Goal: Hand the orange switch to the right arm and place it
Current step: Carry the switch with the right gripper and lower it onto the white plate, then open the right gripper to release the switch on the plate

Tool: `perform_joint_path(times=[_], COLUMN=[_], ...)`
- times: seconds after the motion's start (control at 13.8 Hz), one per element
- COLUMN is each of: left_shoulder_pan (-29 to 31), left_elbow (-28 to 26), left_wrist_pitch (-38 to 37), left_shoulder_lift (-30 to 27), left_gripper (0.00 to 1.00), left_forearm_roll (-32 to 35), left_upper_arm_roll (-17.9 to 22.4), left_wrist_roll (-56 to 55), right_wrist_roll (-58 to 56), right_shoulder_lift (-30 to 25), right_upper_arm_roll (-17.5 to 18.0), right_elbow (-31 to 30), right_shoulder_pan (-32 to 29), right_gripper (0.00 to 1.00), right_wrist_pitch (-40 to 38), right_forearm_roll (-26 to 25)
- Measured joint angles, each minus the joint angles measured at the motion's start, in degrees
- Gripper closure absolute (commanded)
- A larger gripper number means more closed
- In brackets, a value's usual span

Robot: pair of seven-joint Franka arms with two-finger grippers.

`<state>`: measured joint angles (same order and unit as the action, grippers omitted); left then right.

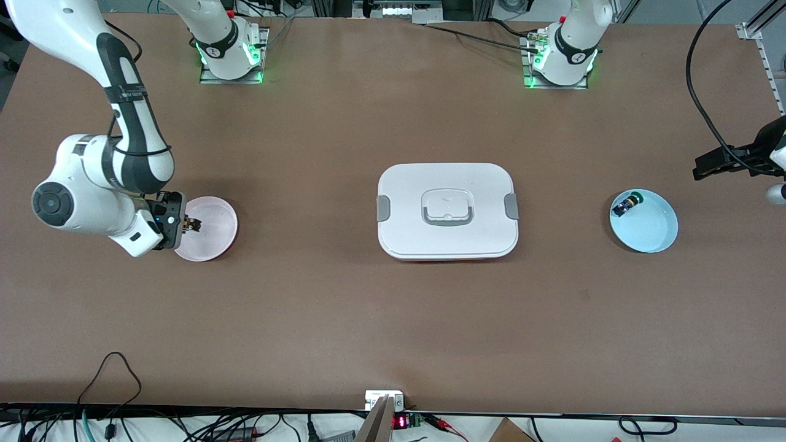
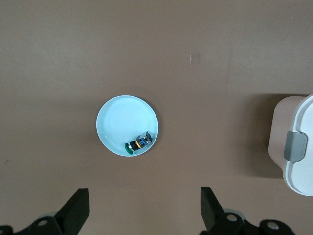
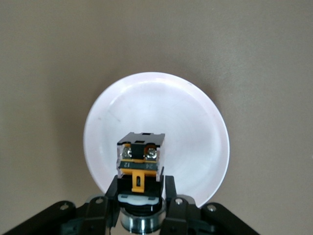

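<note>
The orange switch, black with an orange body section, is held just above the pink plate. My right gripper is shut on the switch's lower part, and its terminal end points out over the plate. Whether the switch touches the plate I cannot tell. My left gripper hangs open and empty over the table beside the pale blue plate, at the left arm's end, where that arm waits.
A small blue-bodied switch with a green cap lies in the pale blue plate. A white lidded container with grey clips stands at the table's middle. Cables run along the table edge nearest the front camera.
</note>
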<state>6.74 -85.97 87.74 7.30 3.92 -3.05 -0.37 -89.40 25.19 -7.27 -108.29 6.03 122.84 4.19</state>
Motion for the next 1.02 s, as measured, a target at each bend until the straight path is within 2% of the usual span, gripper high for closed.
perform_joint_path(times=[0.44, 0.65, 0.73, 0.87, 0.95, 1.02], left_shoulder_pan=[0.1, 0.1, 0.1, 0.2, 0.2, 0.2], left_elbow=[0.0, 0.0, 0.0, 0.0, 0.0, 0.0], left_wrist_pitch=[-0.1, -0.2, -0.2, -0.2, -0.2, -0.2], left_shoulder_lift=[0.0, 0.0, 0.0, 0.0, 0.0, 0.0], left_gripper=[0.00, 0.00, 0.00, 0.00, 0.00, 0.00], left_forearm_roll=[-0.2, -2.9, -3.3, -3.7, -3.8, -3.9], left_upper_arm_roll=[0.0, 0.2, 0.3, 0.5, 0.5, 0.5], left_wrist_roll=[0.1, 0.0, 0.0, 0.0, -0.2, -0.3], right_wrist_roll=[-1.7, -1.7, -1.7, -1.6, -1.4, -0.9], right_shoulder_lift=[1.9, 3.1, 3.3, 3.5, 3.3, 3.3], right_upper_arm_roll=[0.6, 1.3, 1.4, 1.5, 1.5, 1.4], right_elbow=[-5.0, -7.6, -8.4, -9.4, -9.5, -9.4], right_shoulder_pan=[0.3, 0.3, 0.3, 0.4, 0.3, 0.3], right_gripper=[0.88, 0.88, 0.84, 0.04, 0.00, 0.00], right_wrist_pitch=[9.3, 13.8, 15.4, 16.9, 16.9, 16.9], right_forearm_roll=[0.0, 0.0, 0.0, 0.0, 0.0, 0.0])
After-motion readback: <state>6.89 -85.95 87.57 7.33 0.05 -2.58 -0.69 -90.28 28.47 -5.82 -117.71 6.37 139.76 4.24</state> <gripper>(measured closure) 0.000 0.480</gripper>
